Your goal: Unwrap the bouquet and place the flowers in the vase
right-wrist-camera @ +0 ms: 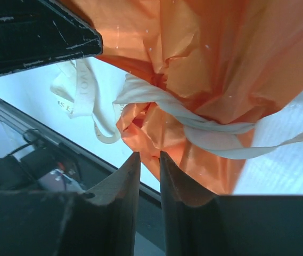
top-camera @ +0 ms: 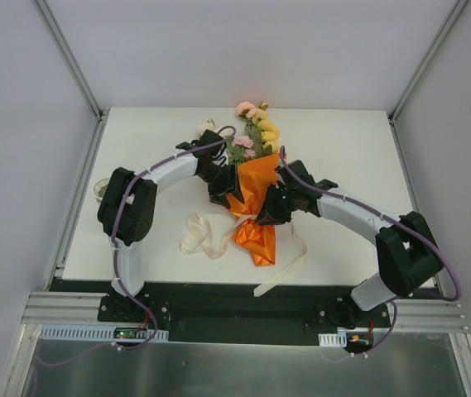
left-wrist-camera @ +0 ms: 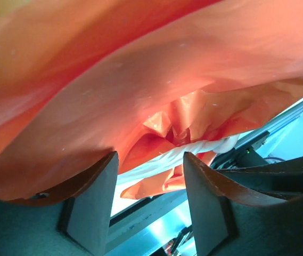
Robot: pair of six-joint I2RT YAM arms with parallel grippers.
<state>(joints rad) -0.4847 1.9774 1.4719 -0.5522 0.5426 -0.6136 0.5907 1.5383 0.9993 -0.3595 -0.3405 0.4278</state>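
Note:
The bouquet lies mid-table, its orange paper cone [top-camera: 254,194] pointing toward me and the pink, cream and yellow flowers [top-camera: 257,128] at the far end. A cream ribbon [right-wrist-camera: 210,136] still loops round the cone's neck, and its loose ends trail on the table [top-camera: 202,236]. My left gripper [top-camera: 223,192] [left-wrist-camera: 150,156] is at the cone's left side, open, with paper [left-wrist-camera: 156,69] draped above its fingers and nothing between them. My right gripper [top-camera: 270,211] [right-wrist-camera: 150,154] is at the cone's right side, its jaws a narrow slit apart by the ribbon round the cone's neck. The vase [top-camera: 101,190] stands at the table's left edge.
A long ribbon tail [top-camera: 289,260] runs to the table's front edge. White walls enclose the table [top-camera: 343,157] at the back and sides. A metal rail [top-camera: 235,310] with the arm bases runs along the near edge. The left gripper's black body [right-wrist-camera: 34,37] shows in the right wrist view.

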